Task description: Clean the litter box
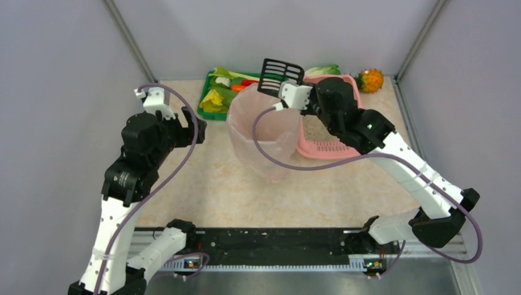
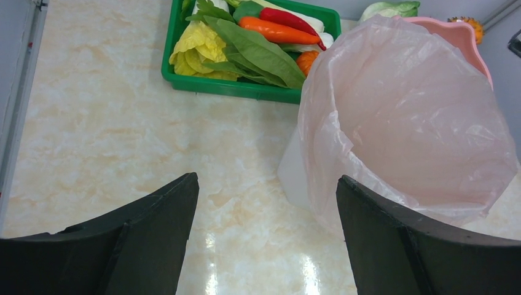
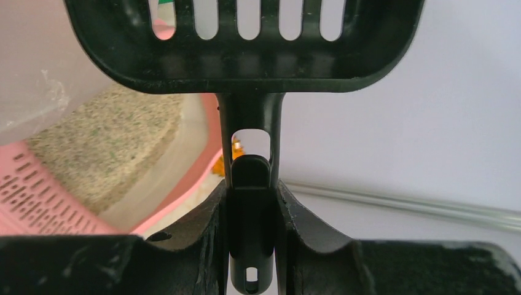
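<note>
The right end effector point(image 3: 249, 203), clamped on the slotted scoop point(image 1: 281, 75) handle, lifts it by the bag-lined bin point(image 1: 264, 132) — probably to dump siftings — while the left end effector point(image 2: 267, 209) idles, spread apart.

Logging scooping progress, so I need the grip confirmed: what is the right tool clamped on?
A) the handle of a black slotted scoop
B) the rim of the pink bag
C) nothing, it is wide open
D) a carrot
A: in the right wrist view, the right tool is shut around the handle of the black slotted scoop.
</note>
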`<state>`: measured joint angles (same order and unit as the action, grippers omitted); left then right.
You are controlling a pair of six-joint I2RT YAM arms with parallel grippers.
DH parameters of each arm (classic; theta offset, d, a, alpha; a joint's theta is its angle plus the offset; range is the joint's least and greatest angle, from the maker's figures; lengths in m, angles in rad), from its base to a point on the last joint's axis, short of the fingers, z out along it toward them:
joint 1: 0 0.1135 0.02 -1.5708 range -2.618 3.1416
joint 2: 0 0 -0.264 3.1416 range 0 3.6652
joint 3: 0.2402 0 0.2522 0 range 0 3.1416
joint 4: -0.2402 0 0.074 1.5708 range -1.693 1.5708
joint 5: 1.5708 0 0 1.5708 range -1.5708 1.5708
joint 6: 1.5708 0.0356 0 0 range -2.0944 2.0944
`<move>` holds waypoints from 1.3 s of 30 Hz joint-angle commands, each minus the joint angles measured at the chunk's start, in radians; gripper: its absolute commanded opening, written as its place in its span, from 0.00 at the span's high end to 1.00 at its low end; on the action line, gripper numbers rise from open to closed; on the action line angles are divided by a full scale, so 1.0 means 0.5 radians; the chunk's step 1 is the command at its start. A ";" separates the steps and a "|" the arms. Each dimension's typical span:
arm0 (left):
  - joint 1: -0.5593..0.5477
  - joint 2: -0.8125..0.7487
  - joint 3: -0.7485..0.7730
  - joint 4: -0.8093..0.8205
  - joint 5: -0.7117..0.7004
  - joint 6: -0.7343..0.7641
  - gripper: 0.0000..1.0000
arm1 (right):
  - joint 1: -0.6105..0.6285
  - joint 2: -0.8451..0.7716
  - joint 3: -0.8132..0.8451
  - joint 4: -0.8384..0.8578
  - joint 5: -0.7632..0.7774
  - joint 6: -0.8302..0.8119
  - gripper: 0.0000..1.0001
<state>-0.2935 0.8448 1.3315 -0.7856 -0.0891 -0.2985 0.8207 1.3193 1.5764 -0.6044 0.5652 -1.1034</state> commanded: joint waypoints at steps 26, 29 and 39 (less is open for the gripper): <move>-0.005 0.159 0.199 0.313 0.704 -0.263 0.12 | -0.802 0.034 0.525 -0.941 -1.411 1.786 1.00; -0.005 0.215 0.285 0.428 0.885 -0.397 0.12 | -0.633 0.064 0.650 -1.046 -1.399 1.751 1.00; -0.007 0.307 0.276 0.836 1.321 -0.872 0.13 | -0.081 0.183 0.792 -1.283 -1.204 1.672 1.00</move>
<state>-0.2955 0.9947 1.4570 -0.5034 0.4740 -0.6300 0.7231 1.3846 1.9404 -1.1851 -0.0750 -0.2440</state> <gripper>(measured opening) 0.873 0.263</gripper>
